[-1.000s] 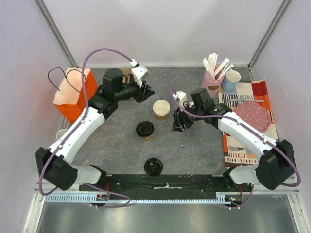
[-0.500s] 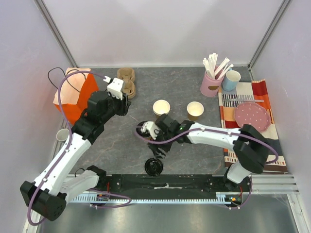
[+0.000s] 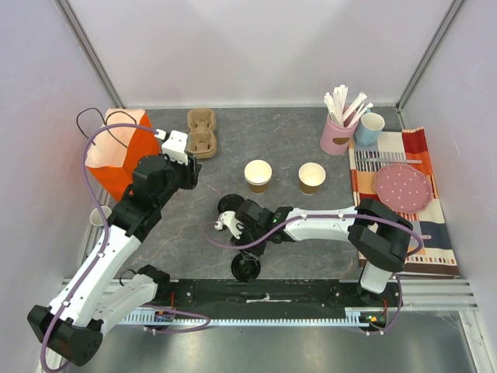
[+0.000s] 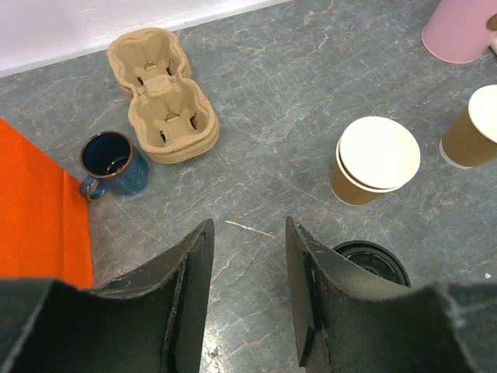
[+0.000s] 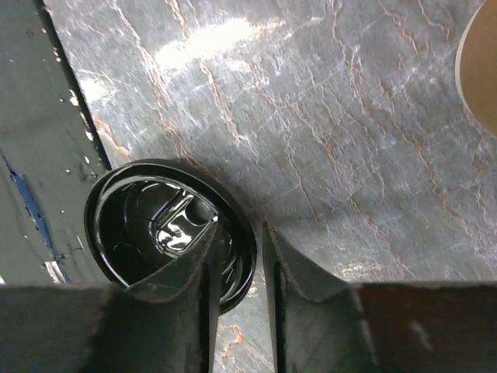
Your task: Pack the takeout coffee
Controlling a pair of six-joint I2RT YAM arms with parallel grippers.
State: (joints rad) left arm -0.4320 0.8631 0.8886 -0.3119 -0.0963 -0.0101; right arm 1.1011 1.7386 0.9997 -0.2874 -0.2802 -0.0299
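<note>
Two open kraft cups stand mid-table, one [image 3: 258, 175] [image 4: 378, 155] left of the other [image 3: 312, 177] [image 4: 475, 124]. A third kraft cup with a black lid on [image 3: 229, 203] [image 4: 373, 260] stands in front of them, partly behind my right arm. A loose black lid [image 3: 245, 266] [image 5: 147, 225] lies upside down near the front edge. My right gripper [image 3: 250, 247] [image 5: 239, 233] hangs over its rim, jaws narrowly apart, one finger inside the lid and one outside. My left gripper [image 3: 191, 173] [image 4: 248, 229] is open and empty above the table, left of the cups.
An orange paper bag [image 3: 116, 151] [image 4: 35, 210] stands at the left. A cardboard cup carrier [image 3: 201, 132] [image 4: 163, 101] and a dark blue mug [image 4: 112, 159] sit at the back left. A pink cup of stirrers [image 3: 338, 136], a light blue cup [image 3: 370, 128] and a pink plate [image 3: 402, 186] are at the right.
My right arm moved forward and down from mid-table, its gripper now at the loose lid, which uncovered the second open cup. My left gripper drew back toward the bag.
</note>
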